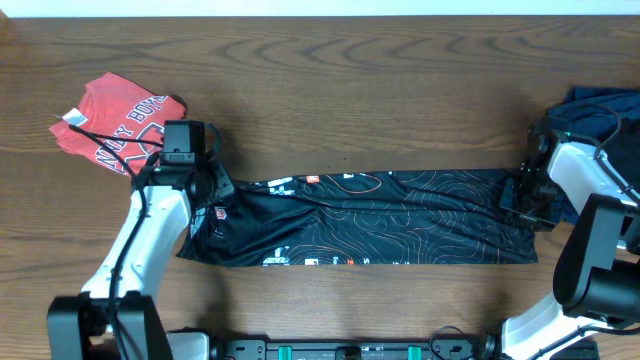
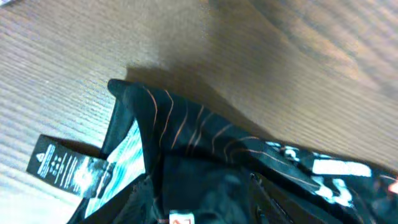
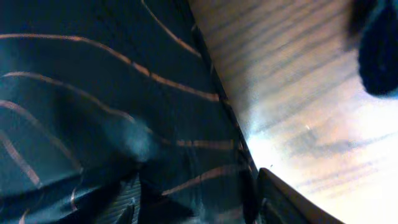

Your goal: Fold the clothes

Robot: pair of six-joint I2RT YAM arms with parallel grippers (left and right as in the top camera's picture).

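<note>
A: Where is the jersey?
B: The black jersey [image 1: 380, 215] lies across the middle of the desk [image 1: 350, 90] as one long strip, left to right, with lettering and thin contour lines showing.
A: And the hands?
B: The left hand [image 1: 205, 200] is at the strip's left end and the right hand [image 1: 520, 195] at its right end.
A: Gripping it?
B: I cannot tell for either. Dark cloth fills part of both wrist views and the jaws do not show plainly. The left one shows a corner of the strip and a black label [image 2: 65, 165] on the wood.
A: Other clothes?
B: A crumpled red tee [image 1: 120, 125] at far left, apart from the strip, and a navy pile [image 1: 605, 105] at far right.
</note>
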